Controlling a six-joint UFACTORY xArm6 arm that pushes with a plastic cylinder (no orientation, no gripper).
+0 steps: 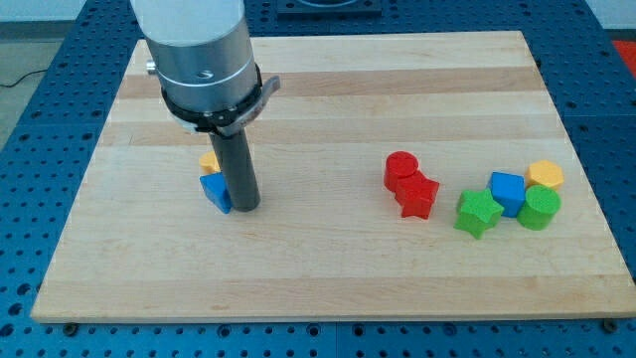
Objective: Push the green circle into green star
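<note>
The green circle sits at the view's right, beside a blue block and below a yellow block. The green star lies just left of the blue block, a short gap from the green circle. My tip stands far to the view's left, touching the right side of a blue triangular block, with a yellow block partly hidden behind the rod.
A red circle and a red star lie together left of the green star. The wooden board rests on a blue perforated table; its right edge is close to the green circle.
</note>
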